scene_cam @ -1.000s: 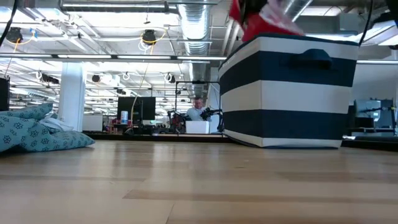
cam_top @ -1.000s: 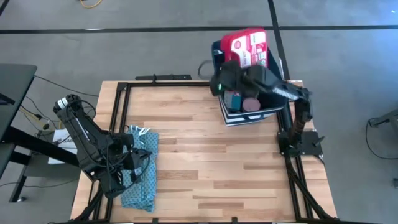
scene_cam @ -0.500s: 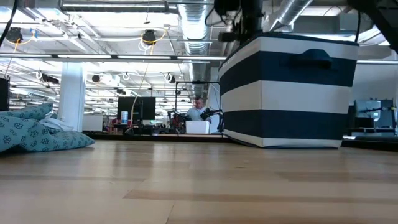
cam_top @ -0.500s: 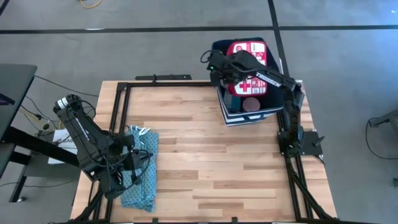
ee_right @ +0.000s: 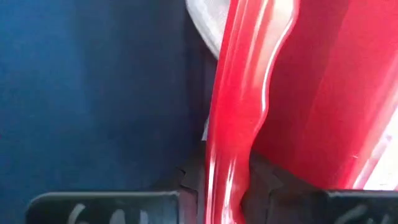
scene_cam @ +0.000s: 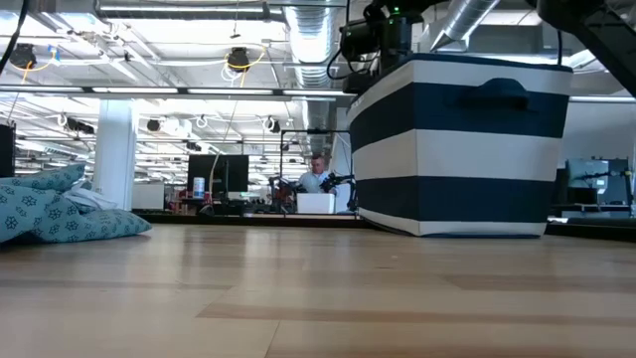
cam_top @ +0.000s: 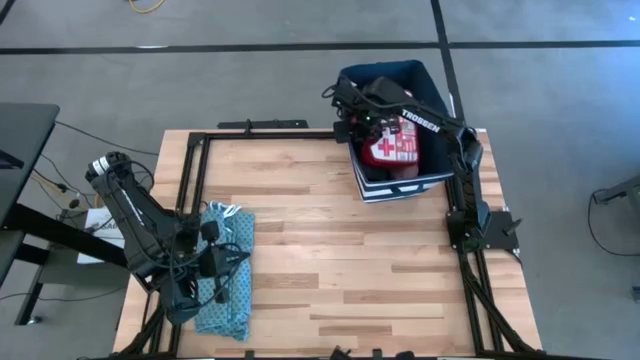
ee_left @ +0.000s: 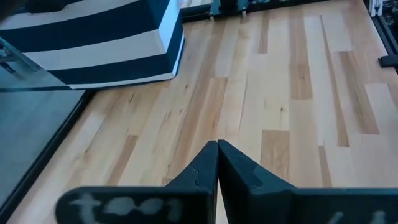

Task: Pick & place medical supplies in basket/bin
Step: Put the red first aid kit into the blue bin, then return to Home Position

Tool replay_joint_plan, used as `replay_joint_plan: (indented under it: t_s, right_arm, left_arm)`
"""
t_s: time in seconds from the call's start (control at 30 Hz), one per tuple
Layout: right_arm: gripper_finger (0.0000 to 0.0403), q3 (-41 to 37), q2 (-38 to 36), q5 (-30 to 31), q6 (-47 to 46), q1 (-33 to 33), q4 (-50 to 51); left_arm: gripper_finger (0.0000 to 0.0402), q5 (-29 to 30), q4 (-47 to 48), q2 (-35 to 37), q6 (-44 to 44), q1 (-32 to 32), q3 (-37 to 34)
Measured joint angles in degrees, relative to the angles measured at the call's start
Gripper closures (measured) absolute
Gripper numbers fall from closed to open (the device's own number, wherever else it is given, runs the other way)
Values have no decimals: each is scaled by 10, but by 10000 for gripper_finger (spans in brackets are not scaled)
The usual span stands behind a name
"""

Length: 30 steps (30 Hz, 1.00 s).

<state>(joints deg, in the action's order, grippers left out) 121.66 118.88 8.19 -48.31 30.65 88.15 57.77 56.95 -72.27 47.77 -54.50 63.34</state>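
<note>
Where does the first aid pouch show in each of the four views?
High view: first aid pouch inside the navy bin, far right.
Low view: not visible; bin wall hides it.
Left wrist view: not in it.
Right wrist view: red edge pinched in the right hand.
Shared landmark: the striped bin.

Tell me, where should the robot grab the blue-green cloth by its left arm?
Probably from above, at the top fold of the teal cloth. It lies in a soft, bunched heap on the table and stands proud there in the low view, so there is loose fabric to pinch. The left gripper, shut, waits above it.
</note>
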Motion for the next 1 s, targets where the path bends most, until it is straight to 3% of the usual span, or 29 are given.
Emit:
replay_joint_plan:
  t_s: [0.27, 0.7, 0.87, 1.0]
  right_arm:
    - [308, -2, -3, 15, 90, -7, -20]
    - [188, 5, 1, -25, 126, -15, -18]
    - [169, 56, 7, -99, 174, -8, 36]
    - [170, 96, -34, -164, 179, -15, 28]
  left_arm:
    - [401, -1, -14, 0, 0, 0, 0]
    - [401, -1, -14, 0, -1, 0, 0]
    - [402, -2, -13, 0, -1, 0, 0]
    - [401, -2, -9, 0, -1, 0, 0]
